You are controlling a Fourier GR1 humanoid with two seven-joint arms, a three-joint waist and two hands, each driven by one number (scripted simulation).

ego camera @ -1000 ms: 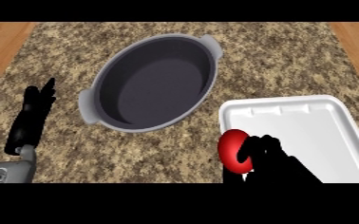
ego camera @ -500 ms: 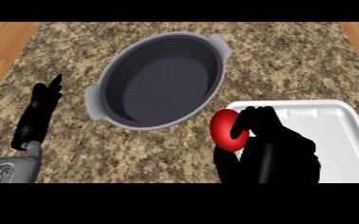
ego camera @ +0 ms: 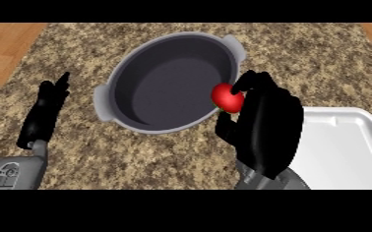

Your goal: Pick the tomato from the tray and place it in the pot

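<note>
Right hand point(ego camera: 265, 123), fingers and thumb curled around the red tomato point(ego camera: 227, 98), which shows at the hand's left side, at the right rim of the pot point(ego camera: 172, 88). The tomato is off the tray point(ego camera: 338, 142) and overlaps the pot's rim; whether it touches the rim cannot be told. The grey oval pot, with a handle at each end, stands mid-counter with its dark inside bare. The white tray lies at the counter's near right corner, partly hidden by the right hand. Left hand point(ego camera: 45, 110), fingers straight and pointing up, rests near the counter's left edge, apart from the pot. The counter point(ego camera: 312, 59) is speckled brown stone.
</note>
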